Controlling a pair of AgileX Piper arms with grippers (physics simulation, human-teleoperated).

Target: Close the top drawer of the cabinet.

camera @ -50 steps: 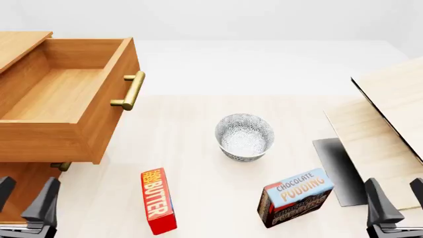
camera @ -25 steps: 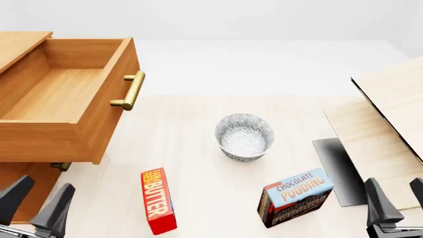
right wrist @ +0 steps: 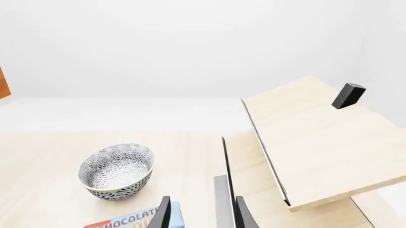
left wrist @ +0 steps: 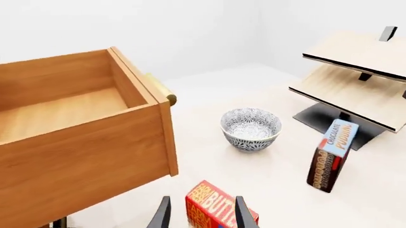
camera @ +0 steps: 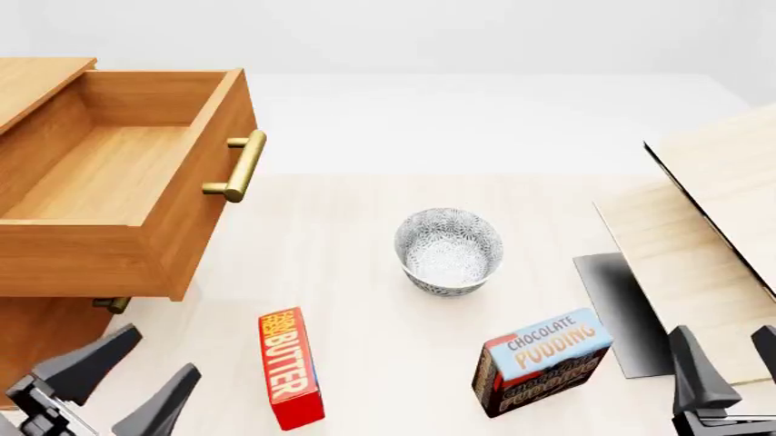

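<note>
Honey-brown wooden top drawer [camera: 115,182] stands pulled out of the big honey-brown wooden cabinet [camera: 36,77] at ten o'clock in the front view, brass bar handle [camera: 240,165] facing three o'clock. The left gripper [camera: 115,386] at seven o'clock has wide, empty jaws; the right gripper [camera: 728,368] sits at five o'clock, also wide and empty.

The left wrist view alone shows the drawer's side panel [left wrist: 82,156] and red butter box [left wrist: 216,209] between the jaws.

The right wrist view shows the patterned ceramic bowl [right wrist: 116,171], pale wooden shelf rack [right wrist: 311,137] and top of the chocolate pudding box.
</note>
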